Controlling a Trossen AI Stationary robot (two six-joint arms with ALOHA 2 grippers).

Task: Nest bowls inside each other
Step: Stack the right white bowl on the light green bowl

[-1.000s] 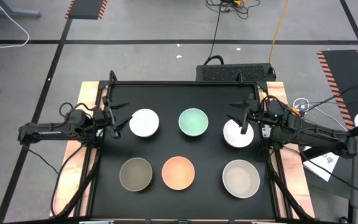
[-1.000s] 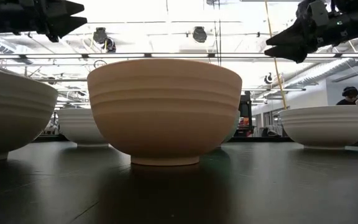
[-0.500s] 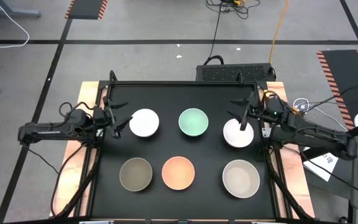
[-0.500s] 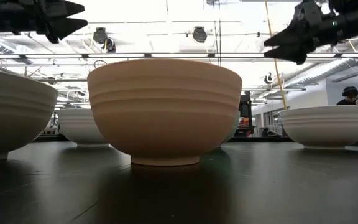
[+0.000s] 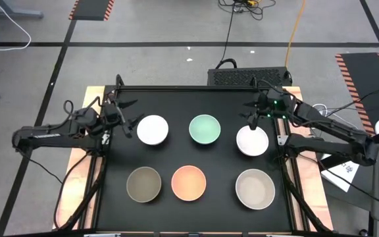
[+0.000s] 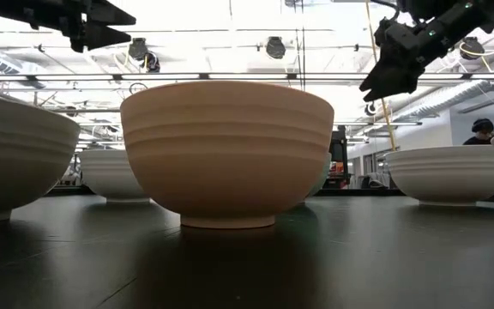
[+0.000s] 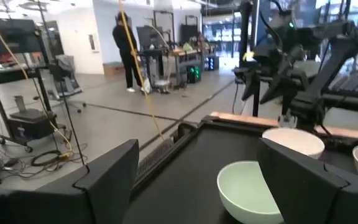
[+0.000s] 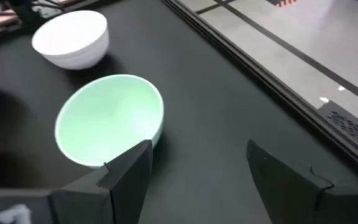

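Note:
Six bowls stand apart on their feet on the black table top (image 5: pixel 176 158). The far row holds a white bowl (image 5: pixel 152 130), a mint green bowl (image 5: pixel 204 129) and a second white bowl (image 5: pixel 252 140). The near row holds an olive-grey bowl (image 5: pixel 143 184), a peach-orange bowl (image 5: pixel 189 183) and a beige bowl (image 5: pixel 254 188). My left gripper (image 5: pixel 130 117) hangs open and level in the air, left of the first white bowl. My right gripper (image 5: pixel 247 112) is open too, tipped downward above the table, just beyond the second white bowl's far rim. Neither holds anything.
A raised black frame (image 5: pixel 196 88) edges the table top, with wooden strips (image 5: pixel 77 171) outside it. A black box (image 5: pixel 249 76) lies behind the far edge. A person (image 7: pixel 127 50) stands far off in the room. Bare black surface lies between the bowls.
Both grippers have risen and moved toward the table's far edge. The right one has left its place above the right-hand white bowl and has tipped its fingers downward. The left one has come up to level. The bowls have not moved.

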